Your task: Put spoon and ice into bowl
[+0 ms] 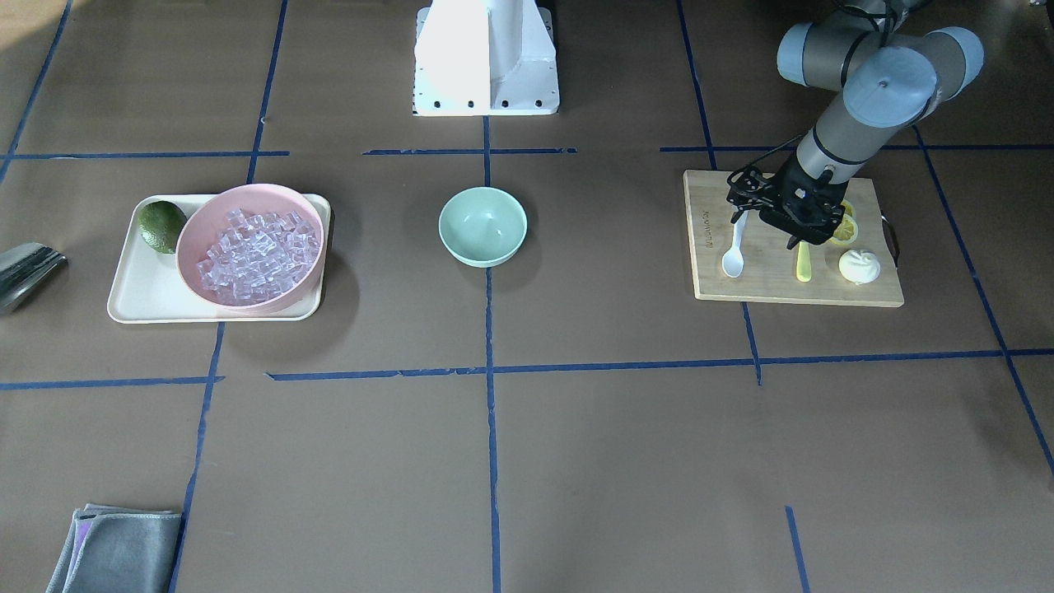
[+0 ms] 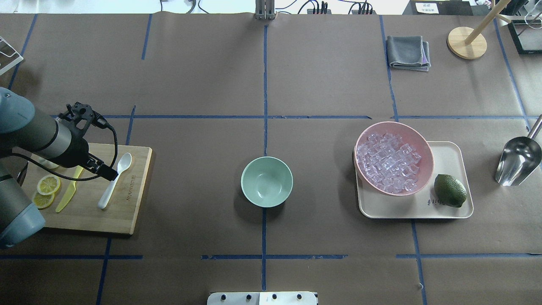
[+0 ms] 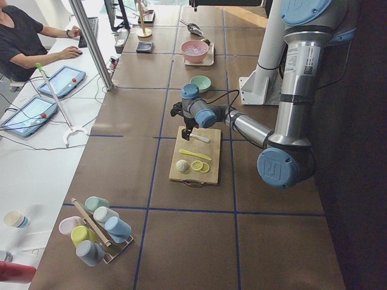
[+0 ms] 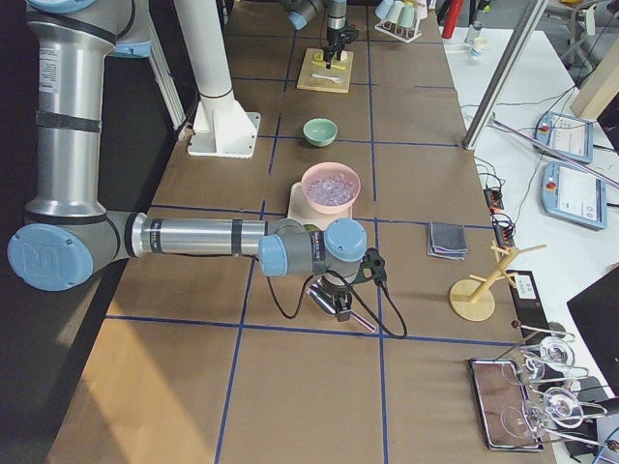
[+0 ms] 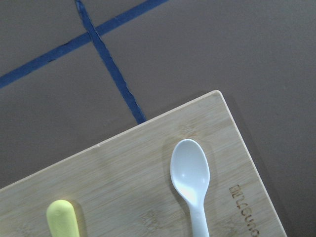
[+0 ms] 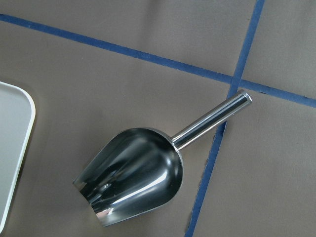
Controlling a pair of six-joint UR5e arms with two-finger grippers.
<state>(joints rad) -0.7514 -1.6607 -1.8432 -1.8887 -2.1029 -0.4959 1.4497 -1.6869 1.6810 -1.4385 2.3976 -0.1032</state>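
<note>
Hovering left gripper (image 1: 795, 231): above the cutting board (image 1: 774, 284), close over the spoon (image 1: 735, 245); I cannot tell whether its jaws are apart or together.
Right gripper (image 4: 337, 290): low by the metal scoop (image 6: 133, 173); jaw state cannot be told.
Spoon: flat on the board, beside the yellow-green knife (image 1: 804, 263).
Ice (image 1: 255, 251): heaped in the pink bowl (image 1: 247, 193).
Bowl (image 1: 482, 226): mint-green, empty, mid-desk, well apart from both.
Risk: the slim, flat handle may skid or flip if pinched off-centre, and the nearby knife could be caught instead.

At frame left, a bamboo cutting board (image 2: 84, 217) carries a yellow-green knife (image 2: 67, 195) and lemon slices (image 2: 48, 185); at right, an avocado (image 2: 450, 190) and pink bowl (image 2: 406, 129) share a cream tray (image 2: 449, 157).
</note>
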